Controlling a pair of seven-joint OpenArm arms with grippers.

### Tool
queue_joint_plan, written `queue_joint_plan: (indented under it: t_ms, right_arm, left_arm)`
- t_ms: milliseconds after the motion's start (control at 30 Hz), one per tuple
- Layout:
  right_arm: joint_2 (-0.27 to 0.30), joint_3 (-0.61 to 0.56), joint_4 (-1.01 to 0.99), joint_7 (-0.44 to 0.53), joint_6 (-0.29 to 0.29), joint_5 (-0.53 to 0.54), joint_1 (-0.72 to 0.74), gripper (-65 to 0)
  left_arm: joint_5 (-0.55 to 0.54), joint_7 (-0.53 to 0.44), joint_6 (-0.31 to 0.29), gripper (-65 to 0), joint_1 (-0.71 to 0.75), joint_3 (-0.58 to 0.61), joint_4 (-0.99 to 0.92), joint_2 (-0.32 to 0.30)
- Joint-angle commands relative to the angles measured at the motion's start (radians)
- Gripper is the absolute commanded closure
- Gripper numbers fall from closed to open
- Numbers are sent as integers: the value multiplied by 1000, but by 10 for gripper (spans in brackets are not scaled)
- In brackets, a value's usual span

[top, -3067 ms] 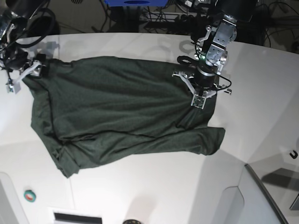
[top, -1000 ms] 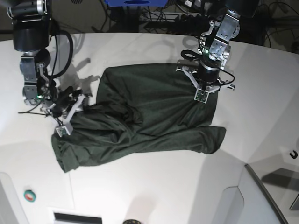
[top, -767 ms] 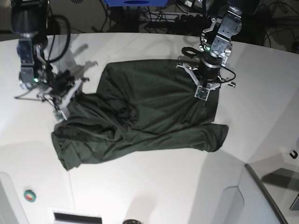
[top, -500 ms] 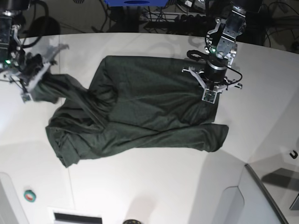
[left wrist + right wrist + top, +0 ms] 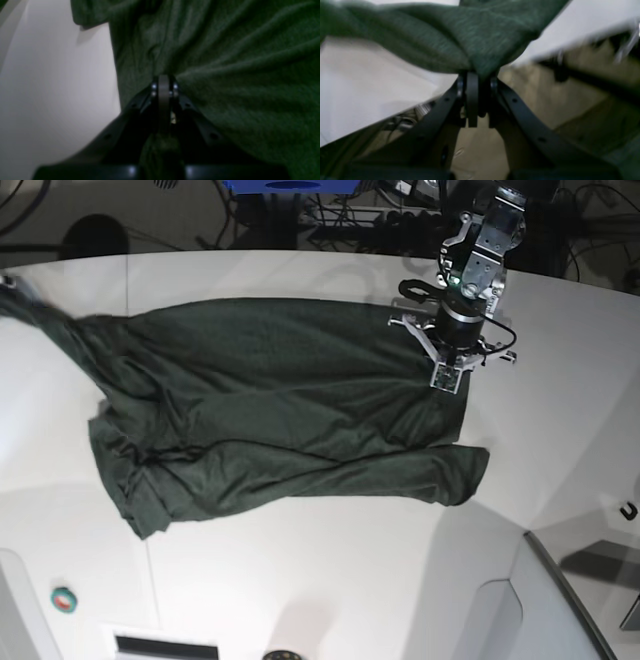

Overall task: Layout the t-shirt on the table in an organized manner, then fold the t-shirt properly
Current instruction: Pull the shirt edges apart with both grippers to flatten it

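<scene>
Since half a second ago: right gripper [image 5: 478,82] has hauled its end of the t-shirt [image 5: 270,400] out past the base view's left edge, so the bunched-up cloth is now pulled much flatter and wider.
Left gripper [image 5: 447,380]: barely shifted, planted at the shirt's right edge in the base view, fingers pinched fully together on a tuck of the cloth, with creases fanning out from the tips in its wrist view.
Right gripper state: fingers nearly closed, clamped on a gathered corner of the shirt that drapes up and away from them. Out of the base view, only its wrist cam shows it.
Where the shirt is: lying across the table [image 5: 330,580], stretched from the top left corner over to the left gripper. Lower edge is still rumpled, with a doubled-over lump at bottom left and a folded flap at bottom right.
Cloth: plain dark green, thin and soft, heathered knit up close, lots of long diagonal wrinkles.
Tabletop: glossy white, curved far edge, thin dark seam line running down near the front.
Other stuff: small teal round thing [image 5: 64,600] near the front left, a raised grey-white panel [image 5: 560,600] with a dark edge at bottom right, tangle of cables [image 5: 370,220] behind the table.
In the way: nothing sits on the shirt except the left gripper.
</scene>
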Motion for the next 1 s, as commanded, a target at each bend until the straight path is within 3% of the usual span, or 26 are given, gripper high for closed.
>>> queue_joint_plan:
  t_ms: [0,167,300,467,533,600,767,833,900,967]
  right_arm:
    - [20,38,9,16,-1,4,9,-6]
    - [20,181,-11,19,-2,4,36,-6]
    - [40,187,-7,7,-2,4,38,-27]
    - [23,132,70,-55,5,5,30,-290]
    - [-12,120,150,-53,7,5,26,-332]
    - [-35,81,227,-53,16,7,29,-327]
    - [-26,-149,259,-52,145,5,141,-305]
    - [-9,-224,210,-52,148,5,222,-231]
    - [11,-291,136,-52,148,5,308,-102]
    - [28,-342,44,-52,148,5,391,0]
  left_arm:
    - [3,-21,10,0,-4,-3,18,-9]
    - [3,-21,10,0,-2,-3,18,-9]
    - [3,-21,10,0,14,-5,55,-9]
    - [2,-21,10,0,53,-6,168,-12]
    - [2,-21,10,0,56,-6,199,-20]
    - [2,-21,10,0,48,-6,197,-15]
    - [3,-23,10,0,-18,-5,70,32]
    - [3,-23,10,0,-42,-5,-1,37]
    - [3,-23,14,0,-52,-6,-45,37]
    - [3,-21,60,0,-44,-6,-54,20]
